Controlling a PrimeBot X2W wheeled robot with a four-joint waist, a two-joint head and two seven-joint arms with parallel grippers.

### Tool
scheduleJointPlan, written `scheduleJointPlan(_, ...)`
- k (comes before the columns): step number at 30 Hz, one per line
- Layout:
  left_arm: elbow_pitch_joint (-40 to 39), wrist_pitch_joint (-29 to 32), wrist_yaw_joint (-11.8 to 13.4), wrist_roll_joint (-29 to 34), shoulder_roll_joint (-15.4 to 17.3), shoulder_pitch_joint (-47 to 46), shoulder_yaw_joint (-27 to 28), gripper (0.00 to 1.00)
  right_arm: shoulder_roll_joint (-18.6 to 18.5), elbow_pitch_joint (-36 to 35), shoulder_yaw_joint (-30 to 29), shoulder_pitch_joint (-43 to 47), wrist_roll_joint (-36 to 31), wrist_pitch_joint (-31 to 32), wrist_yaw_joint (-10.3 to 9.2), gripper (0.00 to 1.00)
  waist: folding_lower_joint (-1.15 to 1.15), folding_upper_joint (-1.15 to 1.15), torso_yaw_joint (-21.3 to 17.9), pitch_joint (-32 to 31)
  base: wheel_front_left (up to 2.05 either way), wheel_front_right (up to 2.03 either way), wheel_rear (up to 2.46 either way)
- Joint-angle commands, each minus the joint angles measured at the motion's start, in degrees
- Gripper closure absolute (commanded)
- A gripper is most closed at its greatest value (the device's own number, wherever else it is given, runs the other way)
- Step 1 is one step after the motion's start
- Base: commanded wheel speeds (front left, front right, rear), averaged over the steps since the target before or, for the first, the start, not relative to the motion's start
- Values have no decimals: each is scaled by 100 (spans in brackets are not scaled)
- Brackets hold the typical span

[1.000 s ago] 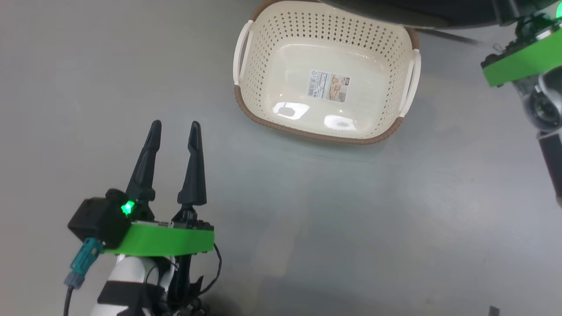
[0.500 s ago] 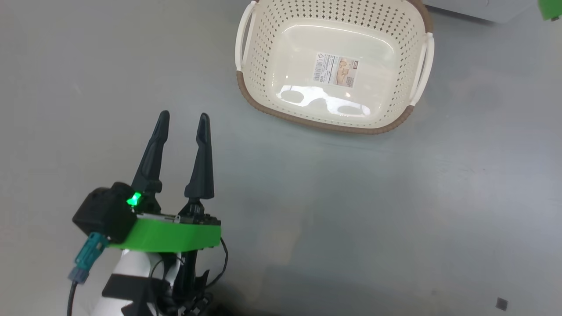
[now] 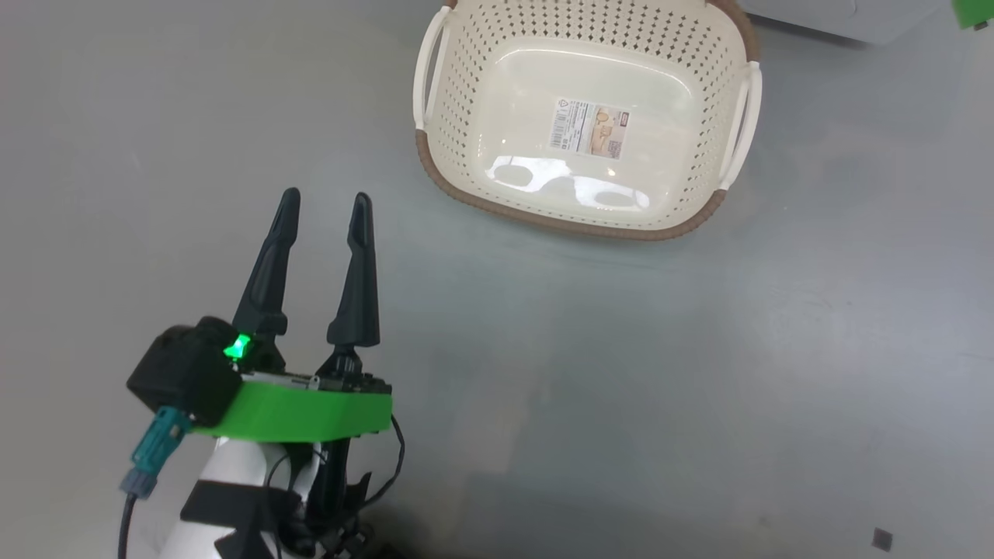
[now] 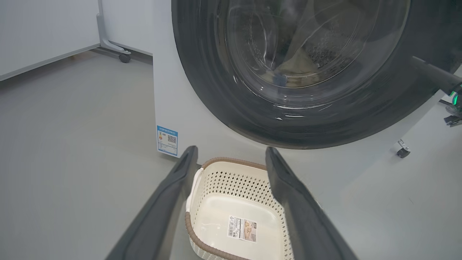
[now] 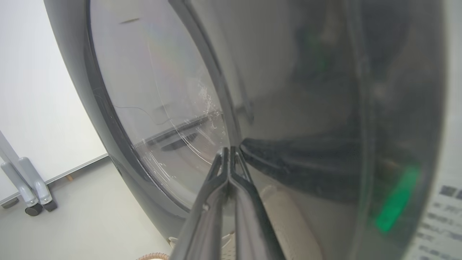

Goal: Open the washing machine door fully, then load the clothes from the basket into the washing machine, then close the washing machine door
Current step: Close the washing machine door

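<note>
In the head view, at 7 o'clock, we see the left gripper (image 3: pixel 325 198) over the grey floor (image 3: pixel 699 388), its fingers spread wide and holding nothing. At 1 o'clock stands the basket (image 3: pixel 543 221), with only its label sticker (image 3: pixel 589 128) on the bottom: we make out a barcode and a small picture, but the print is too small to read. In the left wrist view, at 8 o'clock, a blue label sticker (image 4: pixel 167 140) sits low on the white washing machine (image 4: pixel 173 90); it carries a QR code and its text is illegible. At 12 o'clock the washing machine door (image 4: pixel 216 101) lies over the opening, and through its glass we see the clothes (image 4: pixel 296 63) in the drum, pale yellow with a blue patch. In the right wrist view the right gripper (image 5: pixel 229 151) has its fingers pressed together, empty, with the tips at the door's glass. At 4 o'clock there is blurred dark print (image 5: pixel 440 213) that we cannot read.
</note>
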Motion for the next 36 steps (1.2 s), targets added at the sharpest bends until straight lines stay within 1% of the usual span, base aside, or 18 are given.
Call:
scheduleJointPlan(1, -167, -38, 2, -29, 84, 4, 201, 0, -25, -205, -51, 186, 50, -37, -50, 100, 0, 0, -59, -96, 0, 0, 0)
scheduleJointPlan(7, -149, -38, 2, -4, 150, 63, 271, 0, -1, -526, 67, 729, 156, -37, -50, 100, 0, 0, -218, -356, 0, 0, 0)
scheduleJointPlan(12, -147, -38, 2, 24, 234, 138, 367, 0, 85, -860, 152, 1287, 297, -37, -50, 100, 0, 0, -431, -661, 0, 0, 0)
scheduleJointPlan(13, -147, -38, 2, 24, 234, 138, 367, 0, 85, -860, 152, 1287, 297, -37, -50, 100, 0, 0, -431, -661, 0, 0, 0)
scheduleJointPlan(22, -61, -38, 2, 65, 419, 392, 551, 0, 249, -1408, 314, 2374, 371, -37, -50, 100, 0, 0, -870, -1313, 0, 0, 0)
scheduleJointPlan(36, 29, -38, 2, 102, 571, 981, 928, 0, 579, -1979, 90, 3873, 259, -37, -50, 100, 0, 0, -1469, -2203, 0, 0, 0)
